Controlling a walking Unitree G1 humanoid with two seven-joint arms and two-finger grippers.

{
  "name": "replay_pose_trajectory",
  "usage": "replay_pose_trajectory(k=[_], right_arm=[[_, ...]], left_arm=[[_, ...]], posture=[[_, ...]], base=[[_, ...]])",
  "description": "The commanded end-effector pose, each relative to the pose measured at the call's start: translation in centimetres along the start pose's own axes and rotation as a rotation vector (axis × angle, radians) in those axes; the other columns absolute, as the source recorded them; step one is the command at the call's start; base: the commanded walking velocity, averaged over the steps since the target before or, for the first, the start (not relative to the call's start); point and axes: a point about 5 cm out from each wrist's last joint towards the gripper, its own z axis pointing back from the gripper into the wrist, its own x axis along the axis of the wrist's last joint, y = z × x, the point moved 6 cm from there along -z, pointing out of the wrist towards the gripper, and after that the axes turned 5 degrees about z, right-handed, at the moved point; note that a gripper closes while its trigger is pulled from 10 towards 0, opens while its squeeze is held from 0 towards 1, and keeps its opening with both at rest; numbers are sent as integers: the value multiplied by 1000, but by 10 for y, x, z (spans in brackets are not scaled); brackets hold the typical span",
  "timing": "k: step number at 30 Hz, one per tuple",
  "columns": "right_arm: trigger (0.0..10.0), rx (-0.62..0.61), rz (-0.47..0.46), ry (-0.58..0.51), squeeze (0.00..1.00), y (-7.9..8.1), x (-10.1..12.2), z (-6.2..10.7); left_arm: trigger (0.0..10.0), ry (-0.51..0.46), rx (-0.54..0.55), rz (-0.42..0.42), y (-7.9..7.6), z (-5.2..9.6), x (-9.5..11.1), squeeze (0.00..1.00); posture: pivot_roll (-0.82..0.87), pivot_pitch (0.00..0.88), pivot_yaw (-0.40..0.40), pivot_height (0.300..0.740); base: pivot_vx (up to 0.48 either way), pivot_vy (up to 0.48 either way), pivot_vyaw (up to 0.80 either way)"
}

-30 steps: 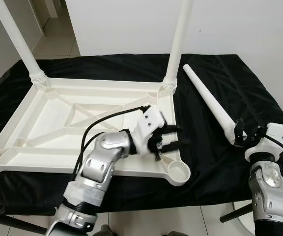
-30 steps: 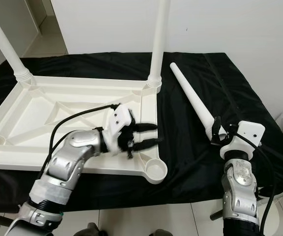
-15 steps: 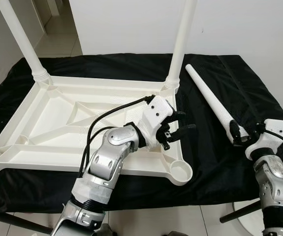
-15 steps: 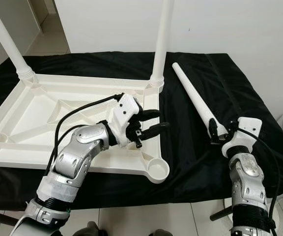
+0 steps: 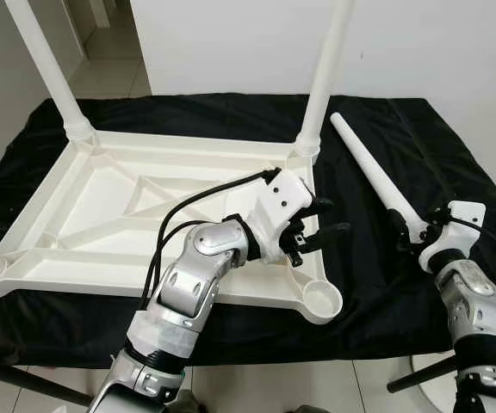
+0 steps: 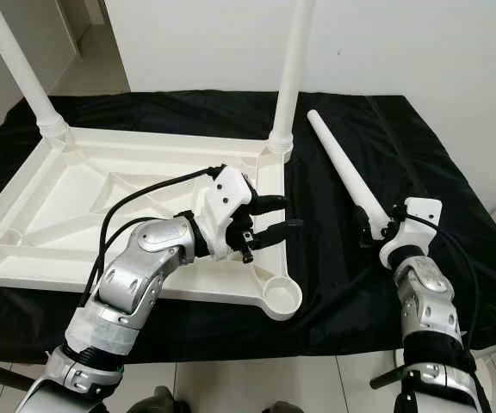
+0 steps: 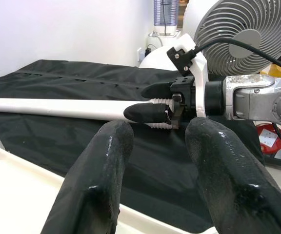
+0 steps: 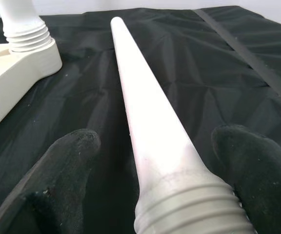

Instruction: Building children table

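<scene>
Black cloth [image 5: 377, 284] is covering your workbench; no writing is showing. Your right gripper [image 5: 410, 234] is straddling the loose leg [image 5: 370, 172], unclenched; your left gripper [image 5: 321, 221], spread, is hovering over the tabletop's [image 5: 76, 215] right edge.

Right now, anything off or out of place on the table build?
Only the unfinished part: the near right corner socket of the upturned tabletop is empty, and its loose leg lies on the black cloth, right gripper straddling its threaded end. No damage visible.

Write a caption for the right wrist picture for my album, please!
The right claw straddles the threaded end of a loose white table leg lying on black cloth.
</scene>
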Motion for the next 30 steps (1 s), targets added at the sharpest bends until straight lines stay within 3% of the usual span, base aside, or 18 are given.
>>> replay_pose_trajectory(k=[1,10,25,26,27,28,30], right_arm=[[10000,16,1,28,0,2,-6,-1],[10000,74,14,98,0,6,-20,-1],[9961,105,-14,109,0,12,-22,-7],[6078,108,-19,115,0,13,-24,-6],[6078,108,-19,115,0,13,-24,-6],[3608,116,-16,122,0,14,-26,-5],[3608,126,-16,134,0,14,-29,-4]], left_arm=[[10000,-5,61,-23,6,-1,5,0],[10000,-18,49,-59,3,-2,10,0],[10000,-37,97,-69,15,-5,16,0],[10000,-45,113,-79,20,-4,19,0],[10000,-45,113,-79,20,-4,19,0],[10000,-51,123,-88,22,-4,22,0],[10000,-54,127,-91,24,-5,23,0]], posture=[[21,12,-8,740],[27,48,-42,740],[19,64,-44,740],[19,62,-38,740],[19,62,-38,740],[19,61,-37,740],[16,57,-30,740]], base=[[0,0,0],[0,0,0],[0,0,0],[0,0,0],[0,0,0],[0,0,0],[0,0,0]])
